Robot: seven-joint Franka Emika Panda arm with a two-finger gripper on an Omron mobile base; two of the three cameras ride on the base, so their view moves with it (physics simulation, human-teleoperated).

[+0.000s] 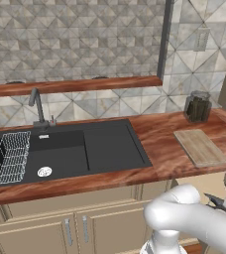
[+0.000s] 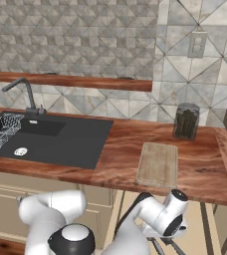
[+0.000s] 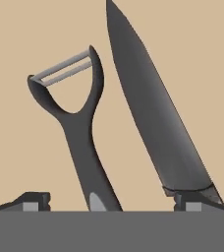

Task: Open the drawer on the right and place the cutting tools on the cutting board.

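Claw (image 3: 111, 202) wide open, holding nothing, low over the drawer floor (image 3: 15, 147). Peeler (image 3: 79, 142) lies between its tips, long axis running away from the claw; knife (image 3: 155, 113) beside it. Cutting board (image 2: 158, 164) empty on the counter (image 2: 200, 167).

Both base views look forward and down on the same countertop (image 1: 164, 154): the left one has the cutting board (image 1: 200, 147) at 3 o'clock, the right one near its centre. The hand view looks very closely at a peeler (image 3: 77, 128) and a knife (image 3: 153, 108).
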